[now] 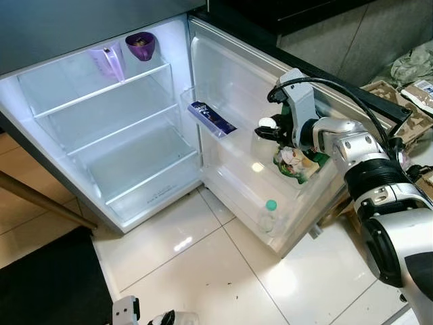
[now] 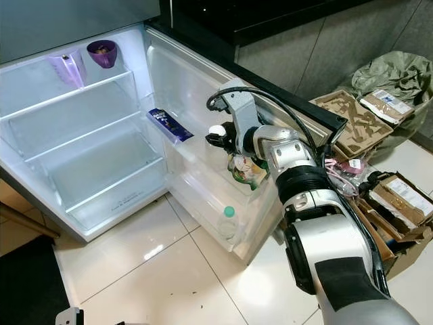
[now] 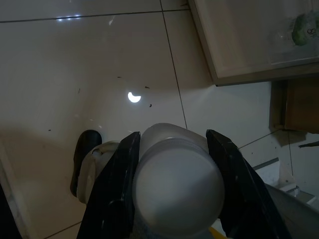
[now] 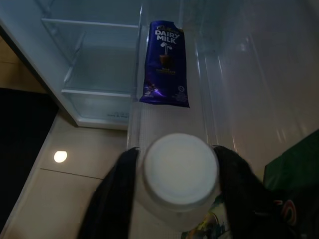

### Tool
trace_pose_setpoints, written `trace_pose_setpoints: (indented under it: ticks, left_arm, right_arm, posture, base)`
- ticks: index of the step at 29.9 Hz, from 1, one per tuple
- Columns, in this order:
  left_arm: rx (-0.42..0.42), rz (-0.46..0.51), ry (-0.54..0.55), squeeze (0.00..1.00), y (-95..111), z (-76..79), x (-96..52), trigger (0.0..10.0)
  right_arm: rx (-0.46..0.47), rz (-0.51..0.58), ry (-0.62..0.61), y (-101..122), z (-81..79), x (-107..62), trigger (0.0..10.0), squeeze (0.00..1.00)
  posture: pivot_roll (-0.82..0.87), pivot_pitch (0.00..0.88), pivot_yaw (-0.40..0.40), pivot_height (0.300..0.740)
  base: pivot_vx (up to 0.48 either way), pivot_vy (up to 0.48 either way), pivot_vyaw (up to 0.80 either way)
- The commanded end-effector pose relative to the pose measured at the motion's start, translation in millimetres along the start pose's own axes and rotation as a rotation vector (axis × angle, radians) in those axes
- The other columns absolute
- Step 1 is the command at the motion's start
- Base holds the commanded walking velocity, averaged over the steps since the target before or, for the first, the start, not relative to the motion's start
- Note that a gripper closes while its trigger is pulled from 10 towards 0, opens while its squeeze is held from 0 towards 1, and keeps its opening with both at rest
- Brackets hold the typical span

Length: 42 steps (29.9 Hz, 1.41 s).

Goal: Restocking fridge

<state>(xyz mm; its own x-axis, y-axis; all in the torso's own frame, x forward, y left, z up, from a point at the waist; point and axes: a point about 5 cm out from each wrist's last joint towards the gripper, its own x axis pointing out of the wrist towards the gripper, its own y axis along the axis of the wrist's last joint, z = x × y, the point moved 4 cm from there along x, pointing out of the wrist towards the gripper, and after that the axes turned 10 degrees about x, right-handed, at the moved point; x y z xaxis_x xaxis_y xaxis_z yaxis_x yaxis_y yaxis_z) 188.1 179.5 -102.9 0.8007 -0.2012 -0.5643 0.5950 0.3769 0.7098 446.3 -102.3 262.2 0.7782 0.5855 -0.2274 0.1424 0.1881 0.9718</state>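
Fridge door (image 1: 230,88) hangs open as reference. Right gripper (image 1: 269,128) sits over the door's upper shelf, fingers pinching a white-capped bottle (image 4: 179,172), just past the Dairy Milk chocolate bar (image 4: 165,62) lying on the upper door shelf. Green-capped bottle (image 1: 268,215) stands in the bottom door bin. Left gripper (image 3: 174,199) hangs low over the tiled floor (image 3: 75,59) in front of the door, fingers clamped on another white-capped bottle (image 3: 177,181). Purple cup (image 1: 141,45) on the fridge's top inner shelf.
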Motion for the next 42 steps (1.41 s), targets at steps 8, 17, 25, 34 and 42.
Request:
trace_pose_setpoints:
  ticks: [8, 17, 25, 34, 42]
  left_arm:
    - [-0.059, -0.224, 0.02, 0.0, -59, 1.8, -21.9, 10.0]
    - [-0.059, -0.232, 0.027, 0.0, -60, 0.4, -22.7, 10.0]
    - [-0.062, -0.227, 0.03, 0.0, -58, 0.1, -21.1, 10.0]
    - [-0.061, -0.227, 0.026, 0.0, -55, 0.7, -18.8, 10.0]
    - [-0.041, -0.197, 0.056, 0.0, -42, -6.1, -13.5, 10.0]
  right_arm:
    - [0.054, 0.107, -0.01, 17, 10.6, -12.9, 10.0, 0.69]
    - [0.108, 0.435, 0.28, 73, -15.7, -43.5, 10.0, 0.0]
    - [0.062, 0.433, 0.77, 32, -86.5, -77.7, 10.0, 0.0]
    - [0.147, 0.196, 0.988, -62, -139.4, -97.9, 10.0, 0.0]
    - [0.257, -0.084, 0.764, -167, -143.4, -80.1, 10.0, 0.0]
  posture:
    - [-0.08, 0.246, 0.013, 0.74]
    - [-0.08, 0.24, 0.017, 0.74]
    - [-0.08, 0.23, 0.019, 0.74]
    - [-0.09, 0.203, 0.025, 0.74]
    - [-0.09, 0.166, 0.024, 0.74]
  base:
    - [0.0, 0.0, 0.0]
    - [0.0, 0.0, 0.0]
    - [0.0, 0.0, 0.0]
    - [0.0, 0.0, 0.0]
    - [0.0, 0.0, 0.0]
